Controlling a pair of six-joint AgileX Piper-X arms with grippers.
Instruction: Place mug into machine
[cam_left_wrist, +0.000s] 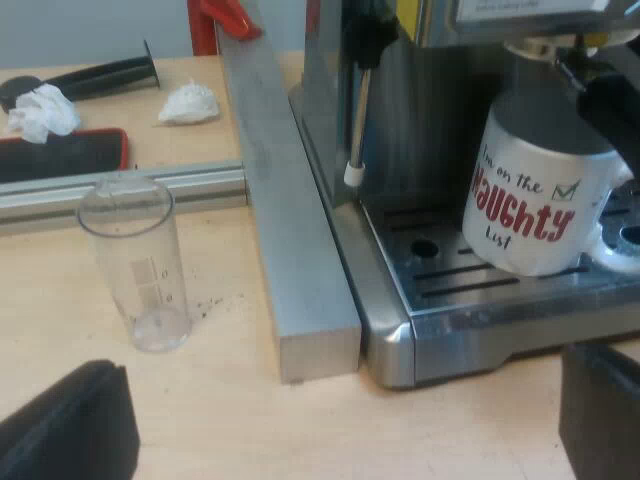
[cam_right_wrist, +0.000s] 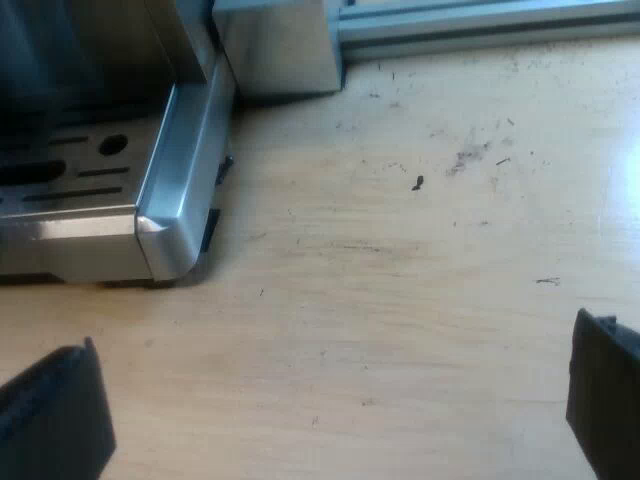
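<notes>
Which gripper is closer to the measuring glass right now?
Left. The left gripper hovers open over the table, with the measuring glass standing just ahead of one finger. The right gripper hovers open over the table by a corner of the espresso machine.

Left wrist view: soft, even indoor light, the counter (cam_left_wrist: 220, 400) pale, the measuring glass (cam_left_wrist: 135, 260) casting almost no shadow, and the mug (cam_left_wrist: 535, 200) bright white against the dark recess of the espresso machine (cam_left_wrist: 400, 130), with dull highlights along the drip tray's front lip (cam_left_wrist: 500, 320). Right wrist view: warmer, stronger light, the counter (cam_right_wrist: 400, 250) washing out toward 2 o'clock from the machine's corner (cam_right_wrist: 160, 225), a white glint on that corner and a thin dark shadow under its base. The left fingers (cam_left_wrist: 70, 425) and right fingers (cam_right_wrist: 50, 415) read flat black, with no surface detail.
</notes>
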